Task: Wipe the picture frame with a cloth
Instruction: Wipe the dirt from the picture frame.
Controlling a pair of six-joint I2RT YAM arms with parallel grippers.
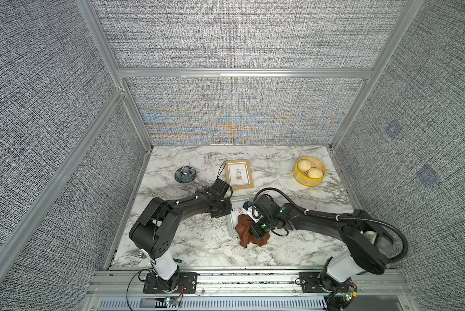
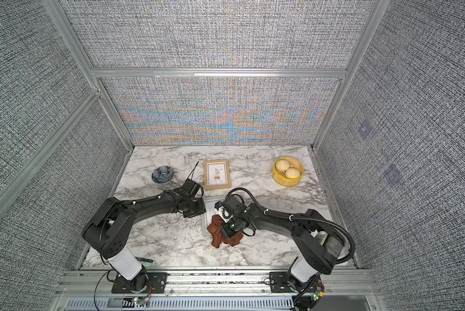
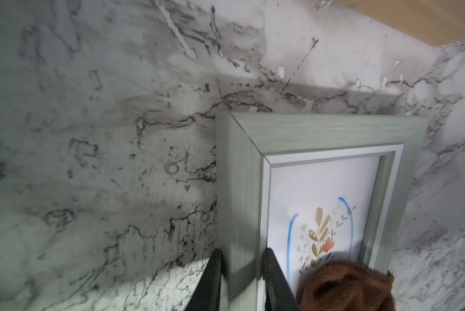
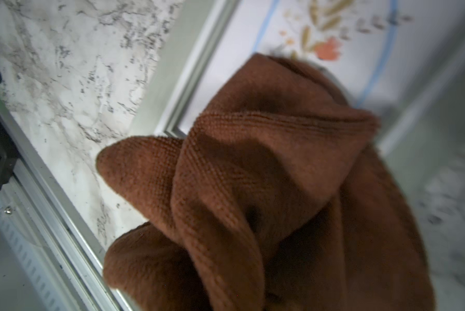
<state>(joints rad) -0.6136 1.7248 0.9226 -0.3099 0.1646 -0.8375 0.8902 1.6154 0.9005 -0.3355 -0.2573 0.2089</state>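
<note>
The reddish-brown cloth [image 4: 266, 188] is bunched in the tightly closed jaws of the right gripper [image 1: 256, 231]. It hangs below them onto the glass and near rail of the grey-green picture frame [image 3: 320, 132] and spills onto the marble tabletop [image 1: 199, 242]. The left gripper [image 3: 242, 258] pinches the frame's side rail with narrow jaws, one finger outside the rail and one on the glass, just beside the cloth. Beyond both jaws lie a wooden picture frame [image 1: 239, 174], a blue patterned bowl [image 1: 185, 174] and a steamer basket [image 1: 308, 183] of buns [image 1: 314, 173].
</note>
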